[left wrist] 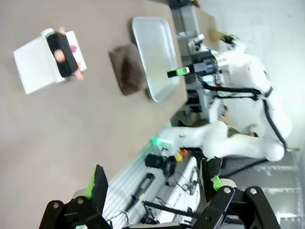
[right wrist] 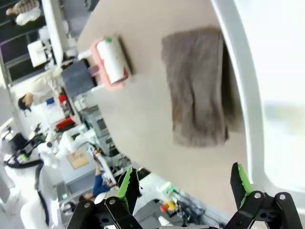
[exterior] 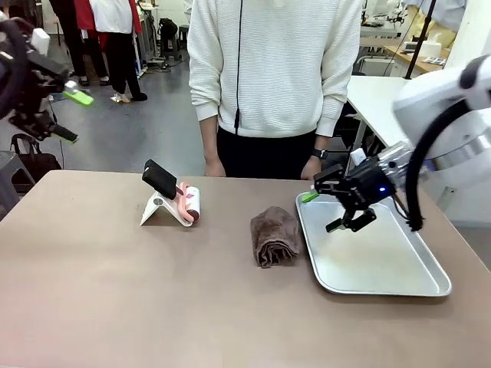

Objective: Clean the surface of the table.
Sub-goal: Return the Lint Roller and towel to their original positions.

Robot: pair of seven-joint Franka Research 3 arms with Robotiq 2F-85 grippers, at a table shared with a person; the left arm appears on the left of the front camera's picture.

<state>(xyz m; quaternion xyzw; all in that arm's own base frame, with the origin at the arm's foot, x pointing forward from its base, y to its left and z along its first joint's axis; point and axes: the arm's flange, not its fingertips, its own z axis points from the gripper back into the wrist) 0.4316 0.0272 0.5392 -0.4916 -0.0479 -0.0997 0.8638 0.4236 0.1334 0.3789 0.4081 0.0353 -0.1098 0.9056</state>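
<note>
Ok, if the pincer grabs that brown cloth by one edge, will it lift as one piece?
Probably not: the brown cloth lies loosely folded and rumpled, so it would likely unfold and droop. It looks soft and light, and should slide easily on the smooth table.

This is a robotics lab or workshop. Two white robot arms work at a taupe-brown table (exterior: 92, 299) with a person (exterior: 275, 69) standing at its far side. Behind them lie a bare grey floor (exterior: 153, 115), white-topped workbenches (exterior: 377, 96) loaded with equipment, and other people standing farther back (exterior: 113, 38).
</note>
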